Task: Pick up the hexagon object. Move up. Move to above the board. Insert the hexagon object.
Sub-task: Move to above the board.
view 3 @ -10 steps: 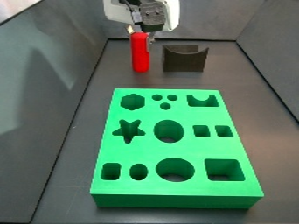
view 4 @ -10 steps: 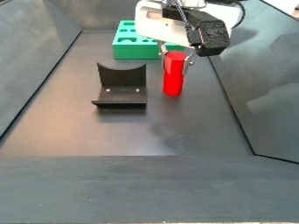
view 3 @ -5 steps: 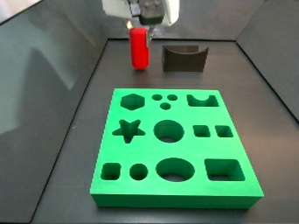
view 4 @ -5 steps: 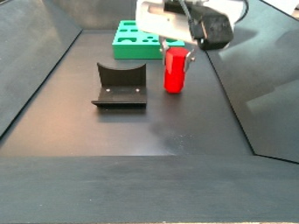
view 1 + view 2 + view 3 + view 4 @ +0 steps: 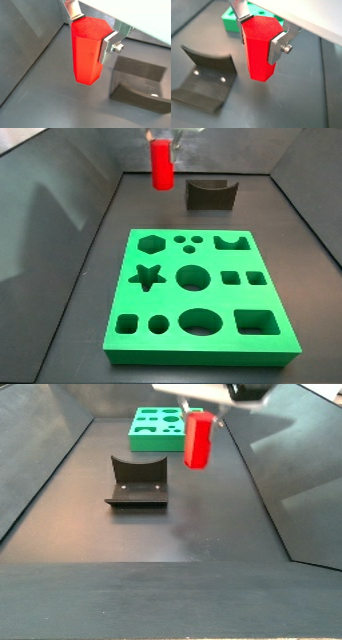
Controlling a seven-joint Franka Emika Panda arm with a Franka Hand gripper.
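Here end effector (image 5: 262,31) clamps hexagon object (image 5: 260,48); wrist view shows fingers (image 5: 109,44).

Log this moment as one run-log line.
phase: move up | gripper: shut on hexagon object, upright | object: lifted off floor | board: hexagon hole empty | fixture: untouched

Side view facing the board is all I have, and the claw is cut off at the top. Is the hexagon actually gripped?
Observer: Yes. In both wrist views the claw has a silver finger flat on each side of the hexagon, near its top.
Operator: Anything under it?
Observer: In a wrist view only bare floor shows past its lower end. The fixture sits off to the side, not touching.
Operator: Tilted?
Observer: In a side view it hangs upright, with the board behind it.
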